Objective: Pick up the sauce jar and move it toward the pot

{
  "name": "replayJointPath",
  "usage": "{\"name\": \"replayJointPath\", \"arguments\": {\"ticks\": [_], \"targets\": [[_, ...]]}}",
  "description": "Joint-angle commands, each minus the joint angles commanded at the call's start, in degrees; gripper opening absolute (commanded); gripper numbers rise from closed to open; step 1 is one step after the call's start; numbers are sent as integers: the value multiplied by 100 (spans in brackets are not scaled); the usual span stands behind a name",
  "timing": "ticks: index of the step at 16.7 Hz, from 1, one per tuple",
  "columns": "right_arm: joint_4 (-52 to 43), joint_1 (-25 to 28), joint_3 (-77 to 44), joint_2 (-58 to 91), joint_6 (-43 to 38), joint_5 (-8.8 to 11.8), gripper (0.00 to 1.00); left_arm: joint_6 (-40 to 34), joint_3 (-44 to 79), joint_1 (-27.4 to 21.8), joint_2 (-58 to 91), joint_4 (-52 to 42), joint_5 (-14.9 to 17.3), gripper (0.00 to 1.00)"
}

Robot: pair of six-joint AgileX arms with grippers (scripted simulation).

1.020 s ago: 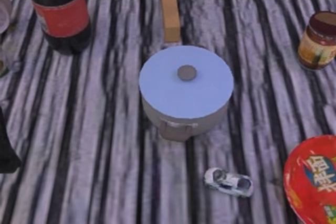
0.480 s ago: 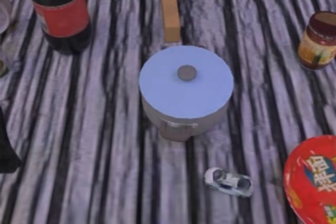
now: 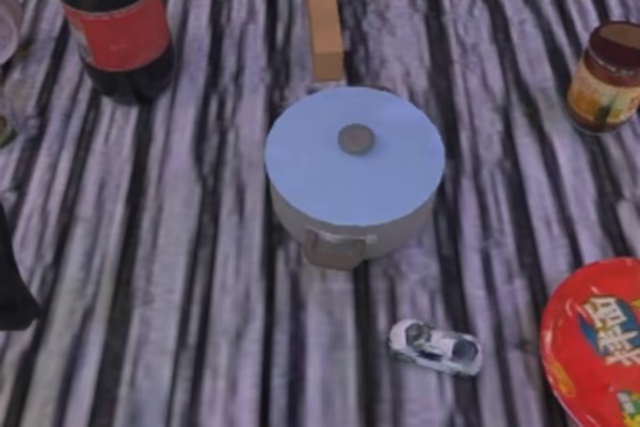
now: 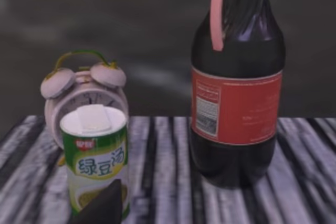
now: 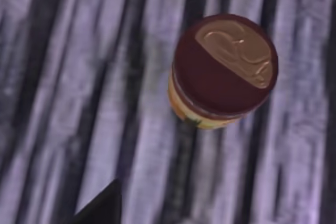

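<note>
The sauce jar [image 3: 604,77], with a dark red-brown lid and a yellow-orange label, stands upright at the table's far right. The grey pot [image 3: 345,232] with its pale blue lid [image 3: 354,157] sits in the middle, well apart from the jar. My right gripper [image 5: 157,220] hovers above the jar [image 5: 223,69] and is open. It is out of the top view, and only one dark fingertip [image 5: 102,207] shows in the right wrist view, clear of the jar. My left gripper [image 4: 157,219] is parked at the left edge, open and holding nothing.
A tall dark bottle [image 3: 112,17] with a red label stands at the back left, beside a green can [image 4: 95,156] and an alarm clock [image 4: 79,90]. A wooden block [image 3: 324,25] lies behind the pot, with a toy car [image 3: 435,346] in front. A red bowl [image 3: 600,342] is at the front right.
</note>
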State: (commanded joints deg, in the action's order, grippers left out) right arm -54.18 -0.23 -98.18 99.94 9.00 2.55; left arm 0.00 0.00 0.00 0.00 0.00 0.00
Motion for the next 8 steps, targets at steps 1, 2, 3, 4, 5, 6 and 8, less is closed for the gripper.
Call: {"name": "replayJointPath", "arguments": {"ticks": [1,2,3,4,5,6,8], "targets": [[-277,-2,-535,555,67,5,100,0,0,0,0,0,0,100],[-541,-5,-1054,1092,133,8,100,0,0,0,0,0,0,100],[-791,-7,-1554,1609,198,11,100,0,0,0,0,0,0,100],[-1023,-10,-2027,2096,260,13,100,0,0,0,0,0,0,100],[-1235,-12,-2468,2549,319,13,100,0,0,0,0,0,0,100],[-1428,-15,-2878,2969,374,13,100,0,0,0,0,0,0,100],[-1758,-19,-3594,3701,472,12,100,0,0,0,0,0,0,100]]}}
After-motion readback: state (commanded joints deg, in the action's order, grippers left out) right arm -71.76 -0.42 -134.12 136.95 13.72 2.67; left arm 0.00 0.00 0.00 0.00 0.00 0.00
